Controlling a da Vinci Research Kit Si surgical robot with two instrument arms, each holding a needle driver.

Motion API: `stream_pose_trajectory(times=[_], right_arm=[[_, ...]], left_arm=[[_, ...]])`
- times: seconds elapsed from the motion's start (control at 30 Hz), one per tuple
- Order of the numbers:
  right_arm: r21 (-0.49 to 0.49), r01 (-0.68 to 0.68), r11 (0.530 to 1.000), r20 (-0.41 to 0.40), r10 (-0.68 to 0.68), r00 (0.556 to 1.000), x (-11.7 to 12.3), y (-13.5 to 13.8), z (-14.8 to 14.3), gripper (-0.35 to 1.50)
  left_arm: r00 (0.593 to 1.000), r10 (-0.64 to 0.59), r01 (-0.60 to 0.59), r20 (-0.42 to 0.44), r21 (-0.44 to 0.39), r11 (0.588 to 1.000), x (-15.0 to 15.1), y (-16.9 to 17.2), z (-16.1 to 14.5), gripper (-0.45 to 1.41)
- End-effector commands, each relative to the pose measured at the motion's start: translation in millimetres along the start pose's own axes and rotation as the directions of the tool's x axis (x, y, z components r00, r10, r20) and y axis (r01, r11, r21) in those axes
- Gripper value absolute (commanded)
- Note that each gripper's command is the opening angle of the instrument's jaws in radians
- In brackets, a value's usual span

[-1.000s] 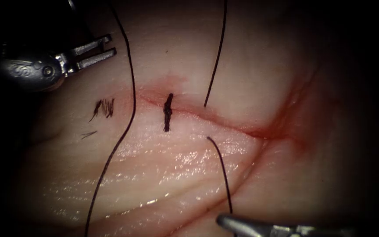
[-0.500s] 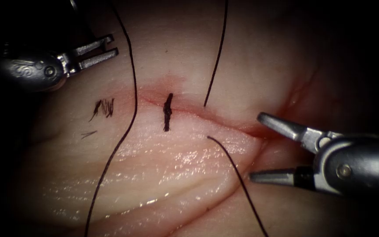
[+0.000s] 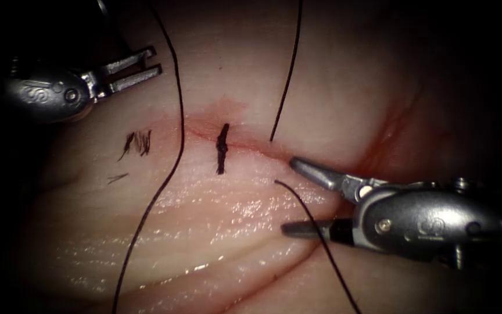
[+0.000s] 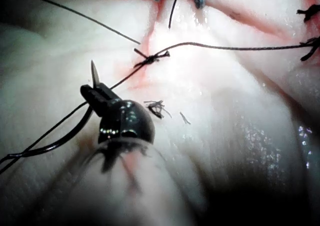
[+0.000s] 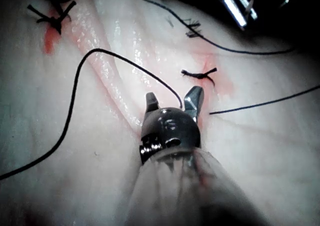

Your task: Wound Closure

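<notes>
**Left tool on the needle, right tool open over the cut**

My left tool [image 3: 155, 60] sits off the upper left of the tissue [image 3: 204, 244], well apart from the cut [image 3: 251, 146]. In the left wrist view its jaws are clamped on the needle [image 4: 94, 75] close behind the point. The sharp tip sticks out past the jaws, the curved body sweeps away on the other side, and the needle is clear of the tissue.

My right tool [image 3: 291, 196] comes in low from the right with its jaws spread wide, holding nothing. The upper jaw's tip lies at the cut and the lower one is below it. The thread [image 3: 297, 200] comes out of the tissue between them and runs across the lower jaw.

A knotted stitch [image 3: 222, 148] crosses the cut just left of that tool. A few cut ends of thread [image 3: 137, 142] lie further left. Red fluid [image 3: 379, 157] stains the right end of the cut.
</notes>
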Motion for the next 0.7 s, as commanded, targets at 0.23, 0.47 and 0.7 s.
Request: stream_pose_trajectory(times=[0.23,0.47,0.7], right_arm=[[0.059,-0.003,0.998,-0.004,0.003,1.000,-0.1,0.2,0.3,-0.35],[0.080,0.012,0.997,-0.030,-0.010,0.999,2.0,-1.3,-0.7,-0.35],[0.117,0.038,0.992,-0.066,-0.030,0.997,6.4,-3.8,-1.9,-0.35]], left_arm=[[1.000,0.001,-0.001,-0.007,-0.011,1.000,0.0,0.3,1.1,-0.45],[1.000,0.001,-0.001,-0.011,-0.013,1.000,0.1,0.4,1.3,-0.45],[1.000,0.003,-0.003,-0.013,-0.021,1.000,0.3,0.8,1.9,-0.45]])
